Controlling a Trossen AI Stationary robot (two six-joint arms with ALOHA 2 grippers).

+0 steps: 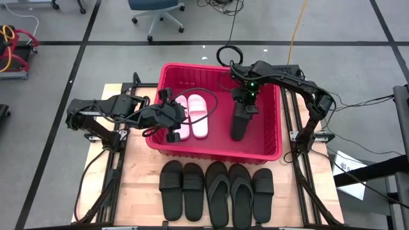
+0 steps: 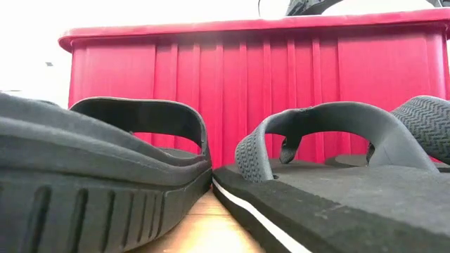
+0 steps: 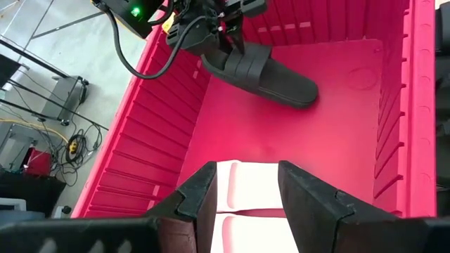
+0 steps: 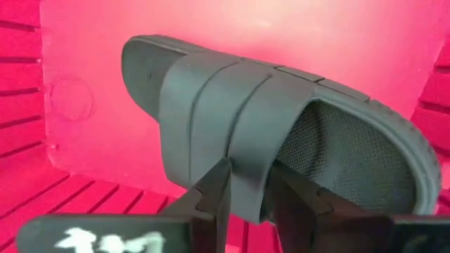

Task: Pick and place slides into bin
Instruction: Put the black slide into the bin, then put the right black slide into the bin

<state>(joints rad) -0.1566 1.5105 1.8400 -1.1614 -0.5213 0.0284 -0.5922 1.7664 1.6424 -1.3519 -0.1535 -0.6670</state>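
Red bin (image 1: 275, 151), three slides inside, five on table (image 1: 134, 185)

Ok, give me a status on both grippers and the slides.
Right gripper in the bin, fingers astride a black slide's strap. Left gripper open above the white pair. Five slides on the table.

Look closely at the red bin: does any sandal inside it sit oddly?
Yes. The black wide-strap slide in the red plastic bin lies tilted, its strap end raised between the right gripper's fingers. The white pair lies flat.
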